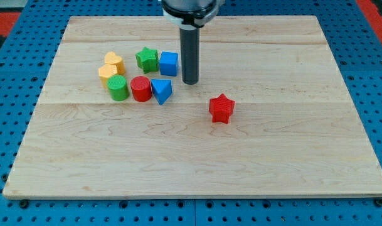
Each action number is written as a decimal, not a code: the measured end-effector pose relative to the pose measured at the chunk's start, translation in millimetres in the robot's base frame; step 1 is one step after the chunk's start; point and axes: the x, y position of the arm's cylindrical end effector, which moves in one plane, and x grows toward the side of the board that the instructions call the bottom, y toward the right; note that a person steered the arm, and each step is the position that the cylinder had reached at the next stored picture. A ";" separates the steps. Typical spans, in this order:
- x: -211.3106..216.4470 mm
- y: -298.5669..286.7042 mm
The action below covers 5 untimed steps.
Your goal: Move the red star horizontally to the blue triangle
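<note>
The red star (221, 108) lies alone on the wooden board, right of the view's centre. The blue triangle (162, 90) lies to its left and slightly higher, at the right end of a cluster of blocks. My tip (190, 82) stands between them, just right of the blue triangle and above-left of the red star, touching neither.
The cluster also holds a blue cube (169, 63), a green star (147, 59), a red cylinder (140, 89), a green cylinder (118, 88) and two yellow blocks (113, 62) (107, 73). The wooden board (197, 163) lies on a blue pegboard.
</note>
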 end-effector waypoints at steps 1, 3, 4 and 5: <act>60.8 91.5; 112.2 146.2; 122.7 115.8; 121.4 88.7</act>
